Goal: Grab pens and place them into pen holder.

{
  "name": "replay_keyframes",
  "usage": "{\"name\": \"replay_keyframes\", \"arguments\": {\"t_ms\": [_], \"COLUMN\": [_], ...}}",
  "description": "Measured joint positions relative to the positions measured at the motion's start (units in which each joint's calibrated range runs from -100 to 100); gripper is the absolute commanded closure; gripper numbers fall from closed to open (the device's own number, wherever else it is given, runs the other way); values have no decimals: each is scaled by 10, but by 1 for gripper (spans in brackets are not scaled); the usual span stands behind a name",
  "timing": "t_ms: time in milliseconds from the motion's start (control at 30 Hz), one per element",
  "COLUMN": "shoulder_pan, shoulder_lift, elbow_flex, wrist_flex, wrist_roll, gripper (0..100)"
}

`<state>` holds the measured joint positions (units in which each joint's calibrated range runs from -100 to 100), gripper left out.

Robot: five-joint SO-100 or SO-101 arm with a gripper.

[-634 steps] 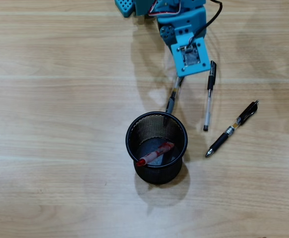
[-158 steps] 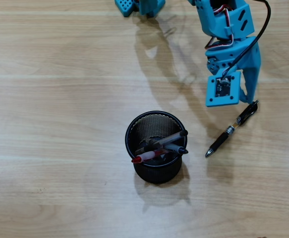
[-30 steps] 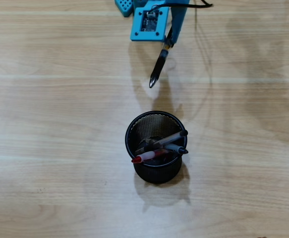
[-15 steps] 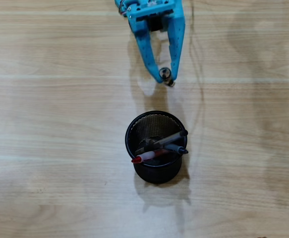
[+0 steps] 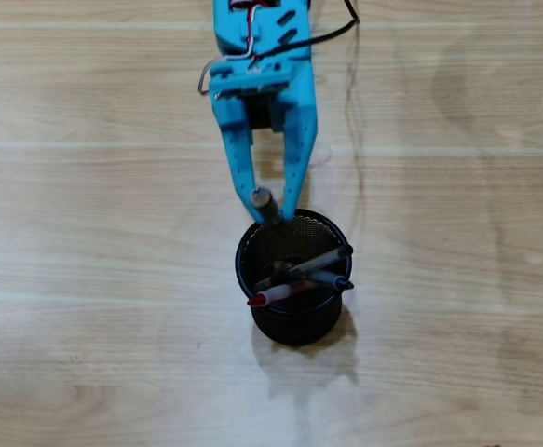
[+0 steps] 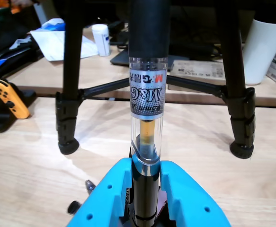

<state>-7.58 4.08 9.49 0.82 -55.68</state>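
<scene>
Gripper [image 5: 273, 209], overhead view: blue fingers closed on one dark pen [image 5: 264, 204], held at the rim of the black mesh pen holder [image 5: 294, 321] just below. Holder contains three pens [image 5: 304, 273], lying crossed.

Wrist view: gripper [image 6: 146, 189] clamps a clear-barrelled pen [image 6: 147, 104] upright; black tripod legs [image 6: 71, 75] stand beyond.

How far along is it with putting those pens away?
Three pens already lie in the black mesh pen holder. The gripper grips another pen upright at the holder's rim, not yet dropped in. No loose pens show on the table.
</scene>
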Motion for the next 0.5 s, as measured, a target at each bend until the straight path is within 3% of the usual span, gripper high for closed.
{"name": "replay_keyframes", "arguments": {"t_ms": [100, 267, 500], "shoulder_pan": [3, 8, 10], "shoulder_lift": [21, 27, 27], "elbow_flex": [1, 40, 96], "wrist_flex": [-32, -105, -171], "wrist_roll": [0, -1, 0], "gripper": [97, 87, 87]}}
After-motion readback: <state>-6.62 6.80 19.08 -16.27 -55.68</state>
